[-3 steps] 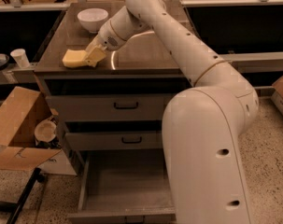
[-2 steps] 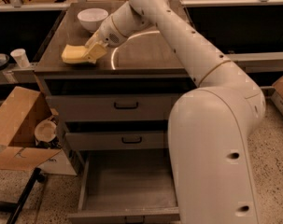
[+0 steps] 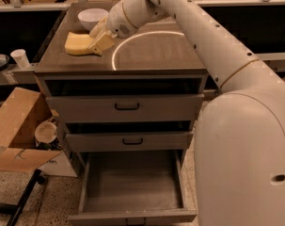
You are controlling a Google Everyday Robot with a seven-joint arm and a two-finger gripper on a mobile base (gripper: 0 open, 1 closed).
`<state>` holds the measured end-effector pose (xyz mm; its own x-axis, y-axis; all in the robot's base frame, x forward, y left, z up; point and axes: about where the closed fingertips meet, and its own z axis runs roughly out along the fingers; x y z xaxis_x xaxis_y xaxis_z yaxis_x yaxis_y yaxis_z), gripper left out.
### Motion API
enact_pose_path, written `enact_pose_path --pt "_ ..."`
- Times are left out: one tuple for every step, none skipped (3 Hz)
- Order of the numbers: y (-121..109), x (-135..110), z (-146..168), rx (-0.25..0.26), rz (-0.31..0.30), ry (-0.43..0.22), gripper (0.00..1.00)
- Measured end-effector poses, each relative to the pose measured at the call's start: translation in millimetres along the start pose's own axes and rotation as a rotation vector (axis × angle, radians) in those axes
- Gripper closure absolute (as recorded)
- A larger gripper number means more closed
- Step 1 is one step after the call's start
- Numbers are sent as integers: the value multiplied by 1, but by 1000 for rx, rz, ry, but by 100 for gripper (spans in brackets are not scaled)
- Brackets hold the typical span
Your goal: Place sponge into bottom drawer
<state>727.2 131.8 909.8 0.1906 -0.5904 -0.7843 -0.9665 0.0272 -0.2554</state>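
Gripper (image 3: pixel 99 37) pinches the sponge (image 3: pixel 76 42) at its right end, long axis running left-right.

count by kind: one sponge (image 3: pixel 77 42), at 11 o'clock in the view; one white bowl (image 3: pixel 92 17), at the sponge's 1 o'clock; one gripper (image 3: pixel 101 41), at the sponge's 3 o'clock edge; one cabinet (image 3: pixel 151 53) with three drawers: one top drawer (image 3: pixel 127 108), one middle drawer (image 3: pixel 132 141), one bottom drawer (image 3: pixel 132 185) at 6 o'clock; one cardboard box (image 3: pixel 14 126) at 8 o'clock; one paper cup (image 3: pixel 20 58) at 9 o'clock.
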Motion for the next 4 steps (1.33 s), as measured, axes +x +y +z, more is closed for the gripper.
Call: enact_pose_path --pt "22 8 16 -48 -26 42 100" --pt "51 7 12 -35 -74 84 100" --pt "92 14 16 -32 -75 96 100" --pt "144 60 44 -99 7 121 100"
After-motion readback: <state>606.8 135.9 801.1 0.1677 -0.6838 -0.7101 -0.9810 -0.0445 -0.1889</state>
